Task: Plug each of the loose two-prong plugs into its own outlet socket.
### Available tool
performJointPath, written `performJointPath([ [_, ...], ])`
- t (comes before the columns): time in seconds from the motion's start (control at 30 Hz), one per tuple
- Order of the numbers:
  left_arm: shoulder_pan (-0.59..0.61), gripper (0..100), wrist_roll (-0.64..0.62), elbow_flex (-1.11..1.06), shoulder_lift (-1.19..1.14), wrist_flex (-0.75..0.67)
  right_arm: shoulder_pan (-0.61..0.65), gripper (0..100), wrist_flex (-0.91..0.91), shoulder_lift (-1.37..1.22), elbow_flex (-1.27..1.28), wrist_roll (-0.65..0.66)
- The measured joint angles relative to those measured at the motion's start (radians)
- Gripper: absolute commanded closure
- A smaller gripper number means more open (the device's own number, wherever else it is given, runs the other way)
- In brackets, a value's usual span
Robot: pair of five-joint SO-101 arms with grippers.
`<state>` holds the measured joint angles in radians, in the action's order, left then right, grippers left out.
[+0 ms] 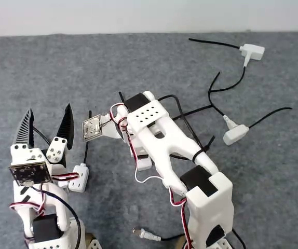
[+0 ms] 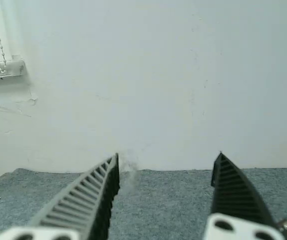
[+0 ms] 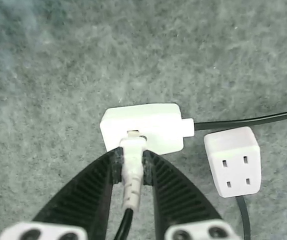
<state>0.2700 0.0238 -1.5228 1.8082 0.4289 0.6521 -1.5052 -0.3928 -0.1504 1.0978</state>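
My right gripper [image 3: 132, 167] is shut on a white two-prong plug [image 3: 132, 172]. The plug's front end sits over the slotted top face of a flat white outlet socket [image 3: 143, 127] lying on the grey carpet; how deep the prongs sit is hidden. Beside it lies a white cube socket [image 3: 232, 161] with a black cable. In the high view the right arm [image 1: 149, 122] bends over this spot and covers it. My left gripper [image 1: 49, 110] stands open at the lower left, fingers [image 2: 91, 200] raised off the carpet and holding nothing. A white socket [image 1: 79, 177] lies right of it.
A loose white plug [image 1: 148, 235] lies at the front edge near the right arm's base. Two more white cable ends [image 1: 235, 134] [image 1: 252, 51] lie at the right and far right, joined by tangled black cables [image 1: 211, 98]. A white wall [image 2: 143, 75] borders the carpet's far side.
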Motion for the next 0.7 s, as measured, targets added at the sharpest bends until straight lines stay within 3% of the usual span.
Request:
performJointPath([
  [0.7, 0.000, 70, 0.000, 0.000, 0.000, 0.000, 0.029, 99.1, 0.141, 0.014, 0.161, -0.071],
])
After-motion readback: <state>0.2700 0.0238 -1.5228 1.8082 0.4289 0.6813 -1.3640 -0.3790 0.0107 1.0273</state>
